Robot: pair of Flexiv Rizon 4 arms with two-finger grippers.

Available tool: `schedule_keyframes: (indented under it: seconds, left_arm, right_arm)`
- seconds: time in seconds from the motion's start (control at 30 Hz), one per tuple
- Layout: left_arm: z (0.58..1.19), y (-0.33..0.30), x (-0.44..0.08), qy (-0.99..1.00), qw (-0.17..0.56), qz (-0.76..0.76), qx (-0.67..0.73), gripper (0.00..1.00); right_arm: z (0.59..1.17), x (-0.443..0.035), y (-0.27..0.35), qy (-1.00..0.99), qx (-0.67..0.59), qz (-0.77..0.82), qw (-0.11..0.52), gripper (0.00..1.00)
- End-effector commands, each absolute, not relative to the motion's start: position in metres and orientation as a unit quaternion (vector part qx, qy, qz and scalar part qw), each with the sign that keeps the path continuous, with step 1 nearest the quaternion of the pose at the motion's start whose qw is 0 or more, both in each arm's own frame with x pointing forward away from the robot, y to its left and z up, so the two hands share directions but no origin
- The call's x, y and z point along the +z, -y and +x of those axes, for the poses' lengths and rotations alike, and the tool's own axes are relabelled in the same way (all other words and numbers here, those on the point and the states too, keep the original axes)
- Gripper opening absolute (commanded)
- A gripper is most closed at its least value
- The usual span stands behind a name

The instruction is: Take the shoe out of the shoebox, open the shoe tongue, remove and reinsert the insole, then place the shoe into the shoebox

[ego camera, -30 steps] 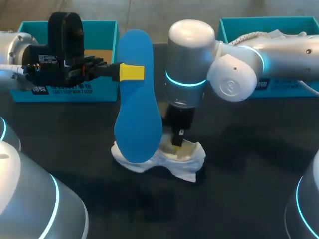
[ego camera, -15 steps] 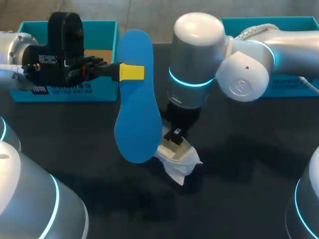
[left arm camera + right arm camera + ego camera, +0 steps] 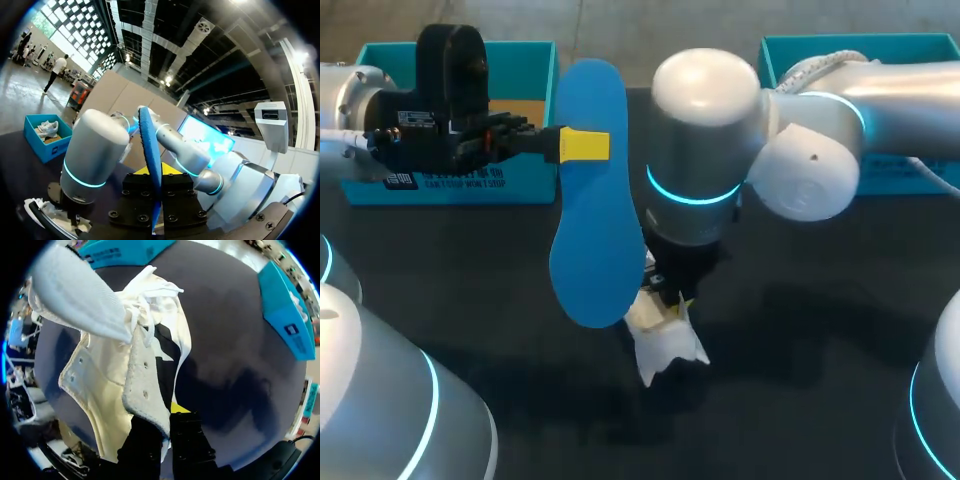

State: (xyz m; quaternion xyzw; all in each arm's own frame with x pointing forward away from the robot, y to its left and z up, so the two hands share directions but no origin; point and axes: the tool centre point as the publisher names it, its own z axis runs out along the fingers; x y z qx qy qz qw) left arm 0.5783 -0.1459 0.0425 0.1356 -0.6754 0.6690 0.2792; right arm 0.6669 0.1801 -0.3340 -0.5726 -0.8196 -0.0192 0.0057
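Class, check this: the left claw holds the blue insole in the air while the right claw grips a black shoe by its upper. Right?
No: the shoe is white, not black, as the right wrist view shows. The left claw does hold the blue insole in the air while the right claw grips the shoe's upper.

The blue insole [image 3: 592, 200], gripped upright by the left gripper [image 3: 582, 145], stands like a wall across the table's middle, with its lower end just beside the white shoe [image 3: 663, 340]. The right arm [image 3: 705, 170] bulks over the shoe and closes it off from above. Bare table [image 3: 800, 400] lies open on the near side and to the right. The left shoebox [image 3: 520, 65] sits behind the left gripper, and the right shoebox [image 3: 785, 55] behind the right arm.
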Motion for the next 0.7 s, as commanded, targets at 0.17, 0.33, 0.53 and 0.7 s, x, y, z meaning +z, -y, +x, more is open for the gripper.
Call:
schedule_keyframes:
  seconds: [0.17, 0.33, 0.53, 0.7]
  left_arm:
    - [0.578, 0.147, 0.041, 0.675, 0.279, 0.135, 0.67, 0.0]
    - [0.578, 0.147, 0.041, 0.675, 0.279, 0.135, 0.67, 0.0]
    - [0.578, 0.147, 0.041, 0.675, 0.279, 0.135, 0.67, 0.0]
    - [0.578, 0.147, 0.041, 0.675, 0.279, 0.135, 0.67, 0.0]
  right_arm:
    - [0.65, -0.333, -0.19, 0.751, -0.021, -0.659, -0.03, 0.0]
    - [0.644, -0.339, -0.187, 0.74, -0.03, -0.672, -0.025, 0.0]
    - [0.641, -0.352, -0.182, 0.734, -0.044, -0.677, -0.013, 0.0]
    - [0.637, -0.361, -0.176, 0.727, -0.051, -0.685, -0.002, 0.0]
